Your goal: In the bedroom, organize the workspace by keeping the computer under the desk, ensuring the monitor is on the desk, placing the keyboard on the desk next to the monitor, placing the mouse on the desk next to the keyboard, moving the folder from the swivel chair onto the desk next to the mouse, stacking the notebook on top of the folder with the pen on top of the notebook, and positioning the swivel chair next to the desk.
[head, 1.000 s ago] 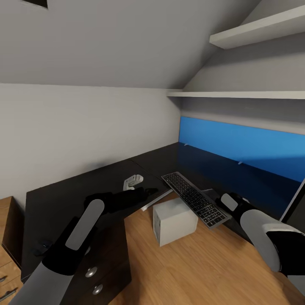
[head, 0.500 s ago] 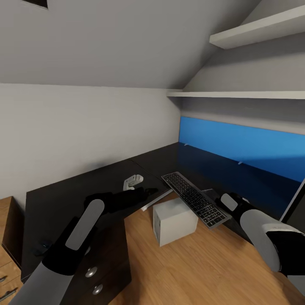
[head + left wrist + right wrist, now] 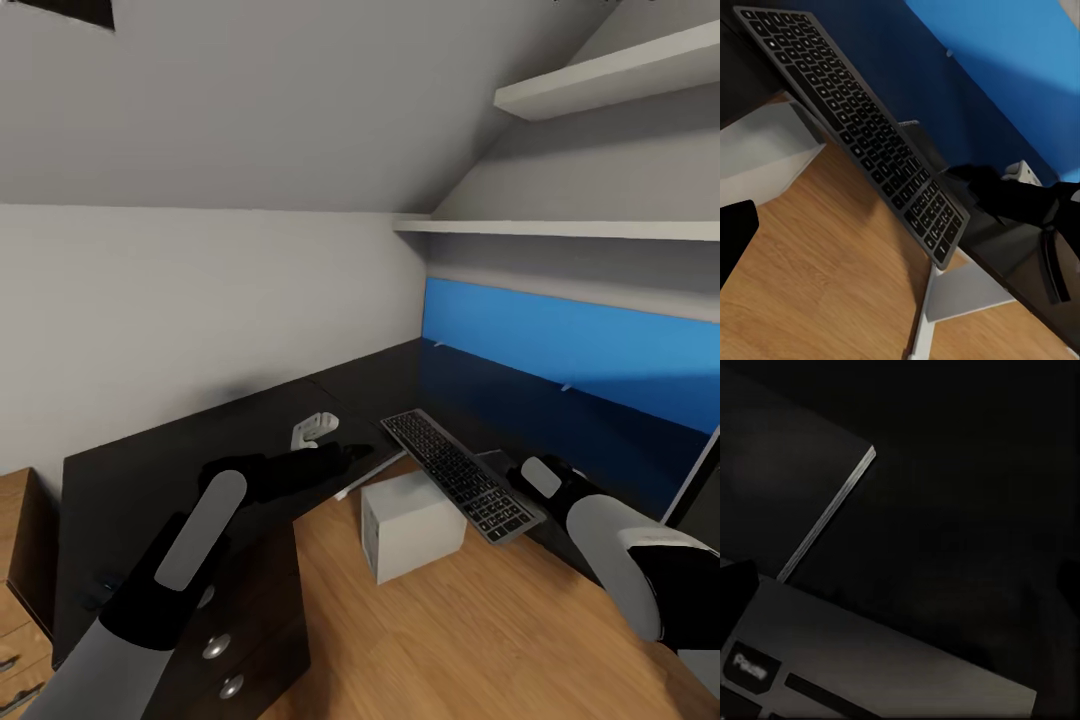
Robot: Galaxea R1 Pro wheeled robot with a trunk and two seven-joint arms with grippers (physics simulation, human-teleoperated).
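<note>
1. The slim dark-grey keyboard with black keys (image 3: 460,472) is not held, the right gripper's jaws wide open beside its near end; it rests on the black L-shaped desk (image 3: 180,450), its near part jutting out over the desk's edge
2. Judged risk: a long flat board jutting out over the desk's edge can pivot or slip off; if so it would likely fall toward the white box-shaped computer (image 3: 410,520) or the floor below
3. In the left wrist view the keyboard (image 3: 862,135) runs diagonally across, its edge passing just over a white desk leg (image 3: 945,307), so a careless nudge might tip it over the desk's rim
4. The left gripper (image 3: 345,455) rests low at the desk's edge near the keyboard's far end; I cannot tell whether its fingers are apart or together. It may stand in the way of a sideways sweep
5. A small white object (image 3: 312,428), perhaps the mouse, sits on the desk beside that gripper and could be knocked
6. The large blue panel (image 3: 580,350) stands along the back of the desk's right wing, behind the keyboard; a hasty swing could strike it
7. White wall shelves (image 3: 600,75) hang above, well clear
</note>
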